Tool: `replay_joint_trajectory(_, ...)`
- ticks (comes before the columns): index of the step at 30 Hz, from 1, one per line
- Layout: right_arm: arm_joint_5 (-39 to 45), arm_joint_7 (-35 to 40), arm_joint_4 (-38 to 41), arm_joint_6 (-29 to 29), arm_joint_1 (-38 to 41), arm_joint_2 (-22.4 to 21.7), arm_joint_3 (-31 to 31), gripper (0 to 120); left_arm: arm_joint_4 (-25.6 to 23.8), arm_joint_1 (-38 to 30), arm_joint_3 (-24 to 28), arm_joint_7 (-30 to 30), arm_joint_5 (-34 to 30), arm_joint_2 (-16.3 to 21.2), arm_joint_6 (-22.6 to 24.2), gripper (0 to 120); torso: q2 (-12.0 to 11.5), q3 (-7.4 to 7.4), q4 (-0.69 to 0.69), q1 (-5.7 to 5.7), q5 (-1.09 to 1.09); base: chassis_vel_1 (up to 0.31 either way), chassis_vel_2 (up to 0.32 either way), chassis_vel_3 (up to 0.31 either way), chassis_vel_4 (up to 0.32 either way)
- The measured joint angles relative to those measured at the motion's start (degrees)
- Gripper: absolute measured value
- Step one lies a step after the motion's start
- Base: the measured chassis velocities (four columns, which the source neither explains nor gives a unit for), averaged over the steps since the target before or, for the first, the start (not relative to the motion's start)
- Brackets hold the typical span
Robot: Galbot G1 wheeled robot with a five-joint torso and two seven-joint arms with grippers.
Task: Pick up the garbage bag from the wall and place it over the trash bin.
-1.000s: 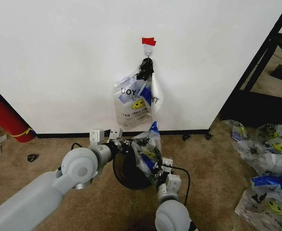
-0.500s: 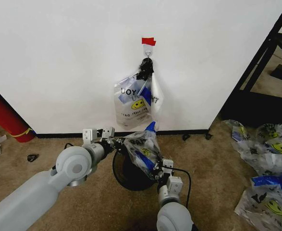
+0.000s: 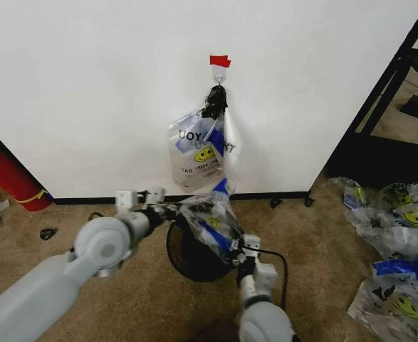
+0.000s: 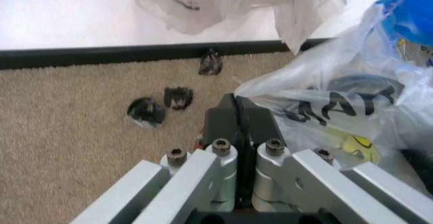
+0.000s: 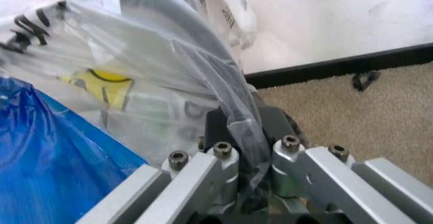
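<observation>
Behind, bag bunch (image 3: 205,153) on wall (image 3: 87,85)

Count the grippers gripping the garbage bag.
2. The left gripper is shut on the garbage bag at its left edge; the right gripper clamps its other side, above the trash bin.

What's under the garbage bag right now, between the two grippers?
The trash bin sits under the garbage bag, which the left gripper and right gripper hold stretched. Its dark rim and opening show; the bag covers its far edge.
</observation>
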Motion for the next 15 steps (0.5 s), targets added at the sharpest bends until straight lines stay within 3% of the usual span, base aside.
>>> replay_joint_trajectory(15,-2.96,-2.89,1.46,2.98,-3.23,-1.64,0.57,0,0.11,1.66,-1.39,0.68,1.11,0.66,-0.41,0,0.0,0.0,-0.02,0.0,0.02,0.0,0.0,0.0,0.0)
